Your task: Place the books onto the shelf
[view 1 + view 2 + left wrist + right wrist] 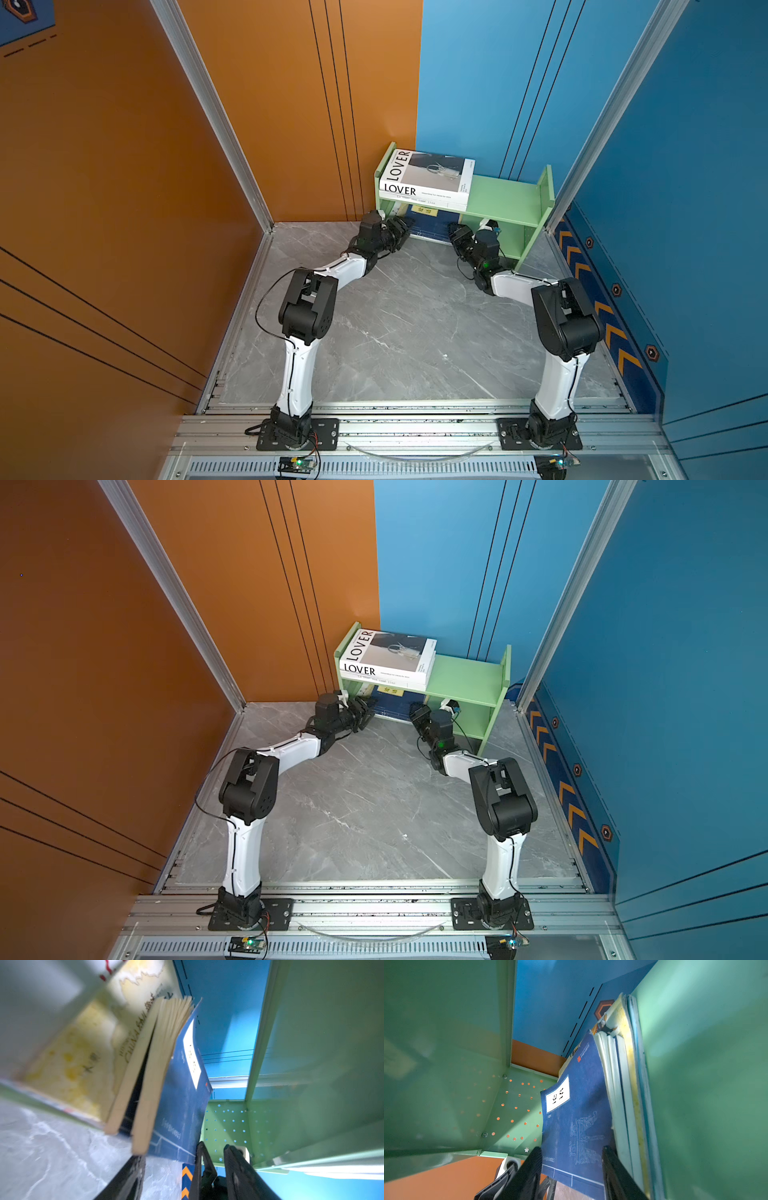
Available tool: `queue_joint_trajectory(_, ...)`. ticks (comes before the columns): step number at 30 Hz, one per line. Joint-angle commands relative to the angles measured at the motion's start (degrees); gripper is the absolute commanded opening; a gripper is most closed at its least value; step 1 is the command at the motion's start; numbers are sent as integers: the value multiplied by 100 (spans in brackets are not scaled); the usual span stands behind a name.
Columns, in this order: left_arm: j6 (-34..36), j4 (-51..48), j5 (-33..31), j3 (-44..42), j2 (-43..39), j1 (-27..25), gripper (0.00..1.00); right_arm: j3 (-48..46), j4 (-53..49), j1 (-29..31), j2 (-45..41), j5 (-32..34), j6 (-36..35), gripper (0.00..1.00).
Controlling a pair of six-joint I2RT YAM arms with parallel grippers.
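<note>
Between fingers [529,1167] of right gripper [571,1149], flat-lying navy book [575,1118]

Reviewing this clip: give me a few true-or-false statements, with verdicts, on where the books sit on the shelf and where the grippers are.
1. The LOVER book lies flat on the top tier of the shelf. True.
2. The LOVER book rests directly on the shelf board. False: a second white book lies under it.
3. The navy book lies flat in the lower tier. True.
4. The top tier is filled from end to end. False: its right half holds no book.
5. The left gripper and right gripper hover above the top tier. False: both are low, at the front of the lower tier.
</note>
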Motion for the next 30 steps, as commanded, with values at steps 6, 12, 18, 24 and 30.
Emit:
queue_joint_trajectory(6,1200,-1418,-437,325,-600,393,63,-255,-657,-20,23,164,-13,50)
queue_joint_trajectory(12,1536,-1413,-307,207,-823,339,62,-239,-562,-23,25,100,-19,50)
queue_joint_trajectory(18,1390,-1039,155,305,-628,291,60,-199,-228,-64,41,-171,-65,52)
queue_joint_trajectory(24,1465,-982,169,202,-699,231,59,-286,539,-102,32,-488,-127,55)
queue_joint_trajectory(30,1556,-847,223,-113,-943,245,61,-417,1524,-192,-74,-673,-78,60)
